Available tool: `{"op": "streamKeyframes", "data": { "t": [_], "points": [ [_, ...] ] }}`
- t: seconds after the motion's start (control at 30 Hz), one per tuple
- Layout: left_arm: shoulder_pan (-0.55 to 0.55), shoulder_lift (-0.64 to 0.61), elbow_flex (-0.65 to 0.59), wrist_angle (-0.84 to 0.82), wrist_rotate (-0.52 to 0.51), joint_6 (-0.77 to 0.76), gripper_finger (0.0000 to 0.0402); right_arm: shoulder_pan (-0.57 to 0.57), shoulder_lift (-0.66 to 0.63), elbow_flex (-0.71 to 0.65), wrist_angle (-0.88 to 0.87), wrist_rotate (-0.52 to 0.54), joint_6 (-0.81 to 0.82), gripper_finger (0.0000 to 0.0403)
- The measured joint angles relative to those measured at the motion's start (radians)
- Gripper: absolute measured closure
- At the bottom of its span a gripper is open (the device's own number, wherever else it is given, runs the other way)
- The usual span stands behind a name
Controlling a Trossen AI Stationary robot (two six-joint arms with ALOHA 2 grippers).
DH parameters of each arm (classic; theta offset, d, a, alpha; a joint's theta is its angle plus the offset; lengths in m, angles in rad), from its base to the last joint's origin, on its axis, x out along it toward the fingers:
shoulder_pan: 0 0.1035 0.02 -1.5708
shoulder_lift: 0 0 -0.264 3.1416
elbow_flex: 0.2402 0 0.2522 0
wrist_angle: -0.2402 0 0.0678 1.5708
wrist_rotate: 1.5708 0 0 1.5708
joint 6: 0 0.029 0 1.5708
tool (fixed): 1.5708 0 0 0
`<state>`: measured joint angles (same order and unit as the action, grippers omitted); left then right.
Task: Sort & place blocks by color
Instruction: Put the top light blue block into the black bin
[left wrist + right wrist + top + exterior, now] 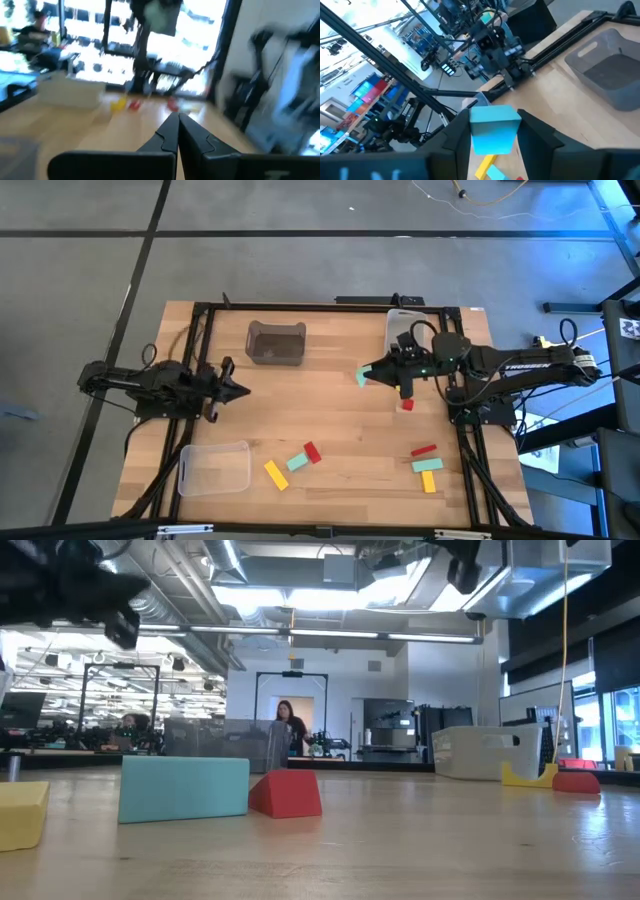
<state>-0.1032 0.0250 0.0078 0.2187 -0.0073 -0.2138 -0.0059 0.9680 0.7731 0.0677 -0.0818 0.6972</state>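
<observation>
From above, the right claw (362,374) pinches a small flat mint-green block (361,377) over the wooden tabletop (330,420), with a red block (406,405) lying just beneath that arm. Opposite, the left claw (243,390) moves pressed together. Past the right wrist, the mint block (492,129) sits clamped between both dark fingers (536,133), above a yellow block (484,166).

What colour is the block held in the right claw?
Mint green block, clamped in the right claw; clearest in the right wrist view.
</observation>
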Motion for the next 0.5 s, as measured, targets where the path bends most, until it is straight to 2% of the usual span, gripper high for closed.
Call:
{"op": "streamKeyframes", "data": {
  "t": [0.17,0.27,0.37,0.5],
  "points": [
    [0.0,0.0,0.0,0.241,-0.105,-0.064,0.0401,0.0,0.0,0.0,0.007,0.0,0.002,0.0274],
    [0.0,0.006,0.002,0.36,-0.222,-0.12,0.0401,0.0,0.0,0.0,0.011,0.001,0.0,0.0274],
    [0.0,0.071,0.049,0.34,-0.288,-0.188,0.0401,-0.001,0.0,0.0,0.014,0.001,-0.012,0.0274],
    [0.0,0.26,0.169,0.333,-0.305,-0.183,0.0378,-0.001,0.0,0.0,0.02,0.0,-0.03,0.0274]
  ]
}}
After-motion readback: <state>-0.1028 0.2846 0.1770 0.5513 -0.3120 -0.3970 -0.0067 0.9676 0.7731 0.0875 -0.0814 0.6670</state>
